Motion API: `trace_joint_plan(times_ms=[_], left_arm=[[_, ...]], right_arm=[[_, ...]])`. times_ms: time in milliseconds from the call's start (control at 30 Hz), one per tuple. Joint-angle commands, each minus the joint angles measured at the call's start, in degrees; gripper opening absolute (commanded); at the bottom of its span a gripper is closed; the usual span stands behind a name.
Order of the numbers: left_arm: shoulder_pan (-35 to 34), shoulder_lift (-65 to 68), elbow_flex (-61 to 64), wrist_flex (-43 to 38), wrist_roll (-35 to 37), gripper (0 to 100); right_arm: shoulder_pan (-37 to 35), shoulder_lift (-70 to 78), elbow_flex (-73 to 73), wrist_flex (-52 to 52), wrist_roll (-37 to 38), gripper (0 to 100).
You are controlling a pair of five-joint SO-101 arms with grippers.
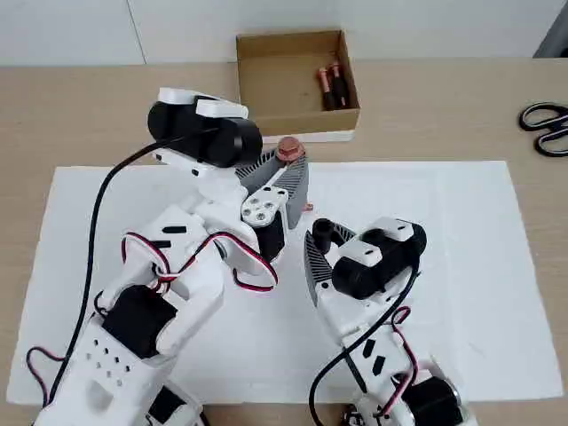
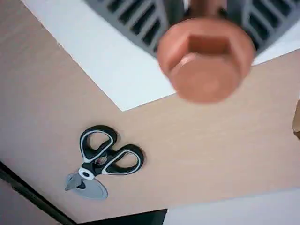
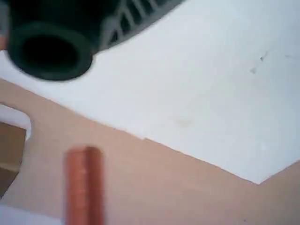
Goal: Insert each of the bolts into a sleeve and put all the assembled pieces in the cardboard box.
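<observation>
Lower centre, the right hand [image 1: 319, 242] grips a short black tubular sleeve [image 1: 322, 229]. Just above it, the left hand [image 1: 286, 165] clamps a copper-coloured hex-head bolt [image 1: 287, 149], not yet inserted. At top centre, the open brown cardboard box [image 1: 266, 41] already holds two assembled pieces [image 1: 333, 87].

Black-handled scissors [image 2: 105, 159] lie on the wooden table [image 1: 426, 98] beside a white sheet [image 1: 461, 266].

The left gripper [image 2: 206, 14] clamps a copper bolt [image 2: 204, 58], hex head facing the camera, over the edge of the white sheet [image 2: 108, 70]; black-handled scissors [image 2: 105, 159] lie on the wooden table [image 2: 211, 154] past the sheet's corner.
</observation>
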Motion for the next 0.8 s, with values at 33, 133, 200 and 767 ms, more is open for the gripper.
trace_joint_plan(times_ms=[33,133,200,767], left_arm=[[0.97,-1.23,-2.86,0.26,0.18,1],[1.05,-1.14,-2.77,0.26,0.18,1],[1.41,-1.14,-2.77,0.35,0.18,1],[4.66,-1.05,-0.31,0.35,0.18,1]], right_arm=[[0.04,-0.31,-0.26,-1.01,-0.35,0.4],[0.04,-0.31,-0.26,-1.01,-0.35,0.4],[0.04,-0.31,-0.26,-1.01,-0.35,0.4],[0.13,-0.22,-0.26,-1.01,-0.35,0.4]])
